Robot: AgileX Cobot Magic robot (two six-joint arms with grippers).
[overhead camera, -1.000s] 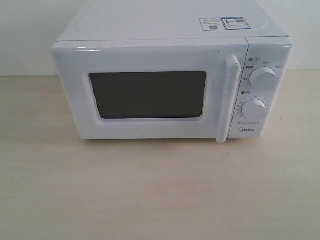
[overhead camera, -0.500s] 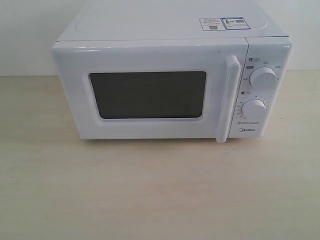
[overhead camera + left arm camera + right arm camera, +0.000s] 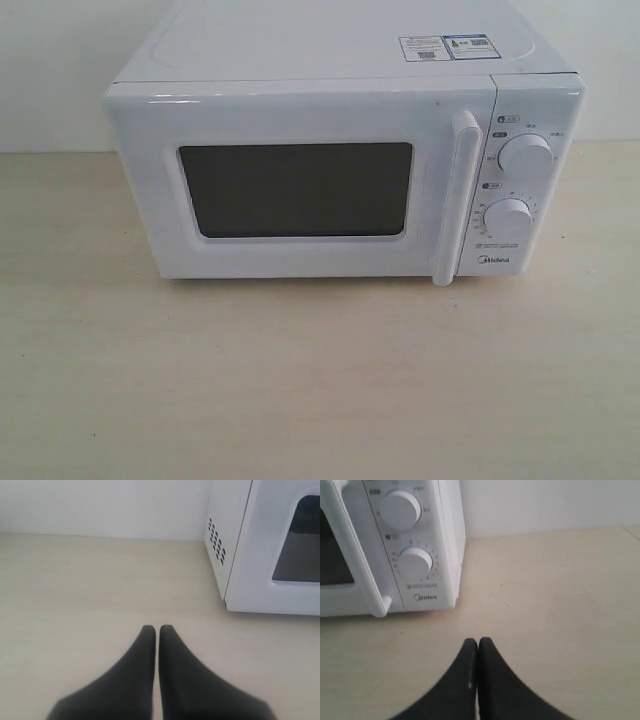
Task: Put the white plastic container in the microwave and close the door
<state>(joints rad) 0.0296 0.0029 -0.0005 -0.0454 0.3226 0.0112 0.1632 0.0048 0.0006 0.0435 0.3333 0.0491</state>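
The white Midea microwave [image 3: 330,100] stands at the back of the pale wooden table, and its door [image 3: 300,190] with the dark mesh window is closed, the vertical bar handle [image 3: 455,200] next to the two round dials [image 3: 525,155]. The white plastic container is out of view in every frame. Neither arm shows in the exterior view. My left gripper [image 3: 157,629] is shut and empty over the table, off the microwave's [image 3: 250,545] vented side. Over the table in front of the dial panel [image 3: 412,540], my right gripper [image 3: 478,641] is also shut with nothing held.
A white wall runs behind the table [image 3: 320,380]. Bare tabletop lies in front of the microwave and to both sides of it.
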